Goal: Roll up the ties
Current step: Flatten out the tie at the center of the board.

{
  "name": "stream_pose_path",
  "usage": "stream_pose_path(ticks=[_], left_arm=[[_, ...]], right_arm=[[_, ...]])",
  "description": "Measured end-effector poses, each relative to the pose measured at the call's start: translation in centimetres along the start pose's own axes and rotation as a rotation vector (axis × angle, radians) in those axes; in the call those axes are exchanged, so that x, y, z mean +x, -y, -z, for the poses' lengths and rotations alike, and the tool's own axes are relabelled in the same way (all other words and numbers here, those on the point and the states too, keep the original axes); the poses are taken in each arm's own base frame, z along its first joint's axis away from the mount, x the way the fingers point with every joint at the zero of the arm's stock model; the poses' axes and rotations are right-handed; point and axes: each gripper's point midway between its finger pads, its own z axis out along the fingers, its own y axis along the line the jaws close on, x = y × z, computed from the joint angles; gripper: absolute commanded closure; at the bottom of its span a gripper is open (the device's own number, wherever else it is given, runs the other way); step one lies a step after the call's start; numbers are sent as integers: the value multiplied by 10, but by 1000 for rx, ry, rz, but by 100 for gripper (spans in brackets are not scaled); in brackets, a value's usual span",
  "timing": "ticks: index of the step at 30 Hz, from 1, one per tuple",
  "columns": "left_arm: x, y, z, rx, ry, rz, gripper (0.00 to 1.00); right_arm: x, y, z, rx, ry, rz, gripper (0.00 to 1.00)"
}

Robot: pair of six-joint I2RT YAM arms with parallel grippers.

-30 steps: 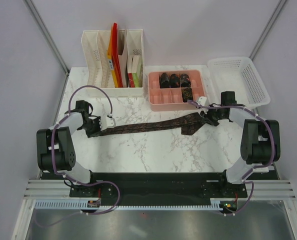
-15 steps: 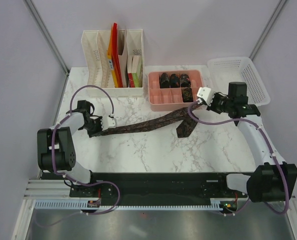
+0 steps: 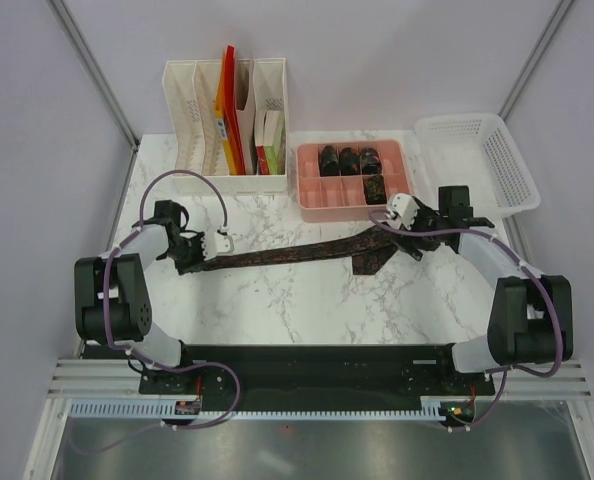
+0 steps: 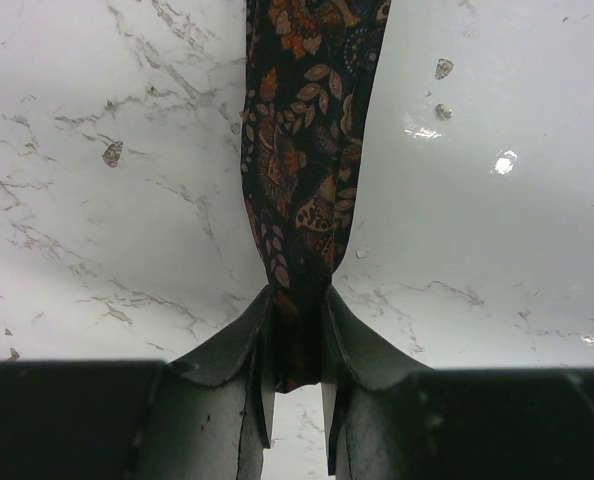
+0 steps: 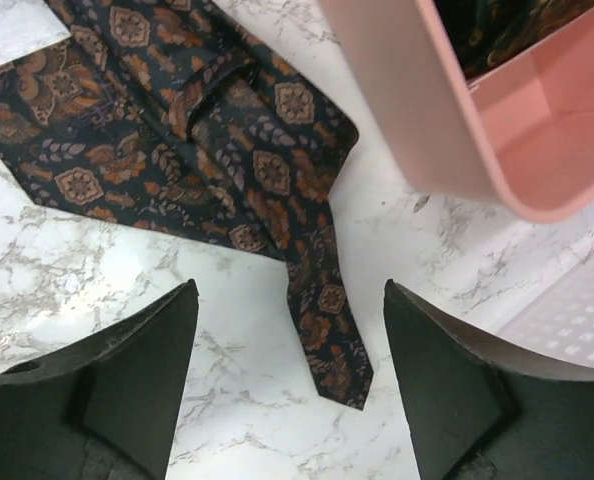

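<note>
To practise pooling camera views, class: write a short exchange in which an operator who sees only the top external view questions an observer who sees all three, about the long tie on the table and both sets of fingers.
Operator: Is the tie actually gripped at its left end? From above I can't tell.
Observer: Yes. In the left wrist view the left fingers are shut on its narrow end, which is pinched between their tips.
Operator: And on the right?
Observer: In the right wrist view the right fingers are open and hold nothing. A thin tip of the tie lies on the marble in the gap between them, near the pink tray.
</note>
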Motion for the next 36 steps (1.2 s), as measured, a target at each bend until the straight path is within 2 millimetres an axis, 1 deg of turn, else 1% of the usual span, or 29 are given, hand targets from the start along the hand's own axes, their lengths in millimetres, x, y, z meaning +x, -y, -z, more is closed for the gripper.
stream_pose_path(ticks=[3,7,13,16,17,18,19,21,22,26,28,30,31,32,34,36], left_arm=[[0,0,0,-1,0,5,73],[0,0,0,0,0,8,72],[0,-1,-1,1,-1,24,73],[0,-1,-1,1,-1,25,72],[0,-1,-1,0,0,26,72],[0,-1,-1,0,0,26,72],[0,-1,-1,0,0,27,72],[0,-1,-1,0,0,28,72],[0,-1,-1,0,0,28,72],[0,-1,-1,0,-1,32,73],[0,-1,-1,0,-1,32,76],[0,-1,0,-1,0,33,79],[0,-1,0,-1,1,32,80],[-1,-1,-1,0,4,31,80],[-6,1,-2,6,25,29,82],[-12,3,-3,15,53,23,84]], right_arm=[[8,-12,3,12,13,-1,19],[17,-24,-8,-8,8,1,20],[18,-14,-33,22,18,-3,28],[17,-8,-42,49,17,-9,39],[16,-6,-45,58,19,-9,52],[16,-4,-46,66,21,-11,61],[15,-4,-48,69,21,-12,79],[13,-3,-52,78,19,-13,97],[13,-2,-53,81,18,-11,100],[12,1,-52,112,-1,-17,100],[14,3,-45,121,-28,-7,100],[-3,15,-17,160,-39,47,100],[-11,20,-8,178,-34,67,100],[-25,28,10,201,-29,111,100],[-68,50,57,283,13,219,100],[-105,60,95,341,57,309,100]])
